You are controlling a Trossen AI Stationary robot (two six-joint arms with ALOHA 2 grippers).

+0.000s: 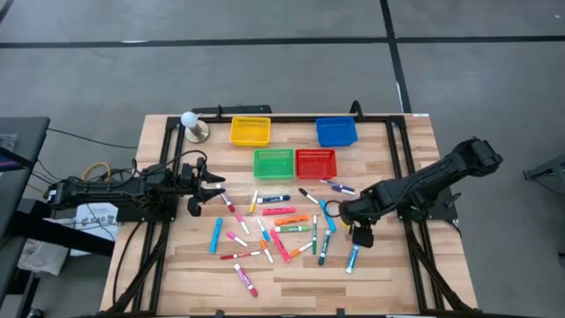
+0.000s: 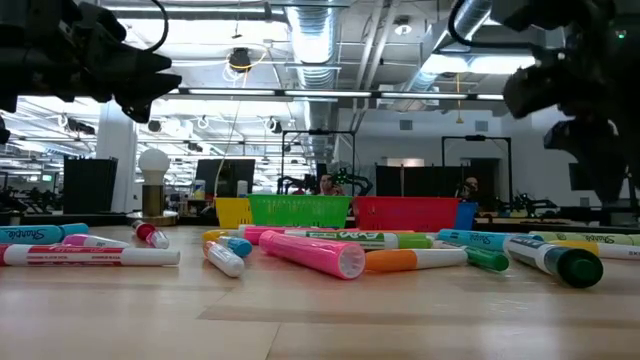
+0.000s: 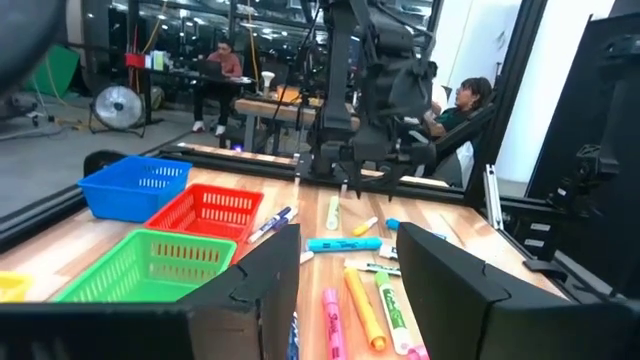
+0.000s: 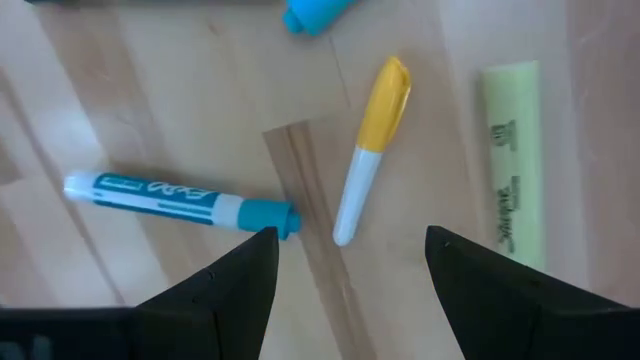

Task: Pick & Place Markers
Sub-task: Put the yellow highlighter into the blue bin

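We cannot read the labels on the scattered markers point(image 1: 275, 231) from the high view; they are too small. In the right wrist view, a blue marker cap point(image 4: 318, 14) is cut off by the edge. The yellow basket point(image 3: 8, 288) shows only a corner in the left wrist view. In the low view, the blue basket point(image 2: 466, 214) is mostly hidden behind the red basket point(image 2: 408, 213).

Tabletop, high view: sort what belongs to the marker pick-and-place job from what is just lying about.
Job:
- markers scattered mid-table
- right gripper, fingers open over a yellow-capped marker
- left gripper, waiting at the left

Lying about:
- yellow basket
- blue basket
- green basket
- red basket
- bulb-shaped object
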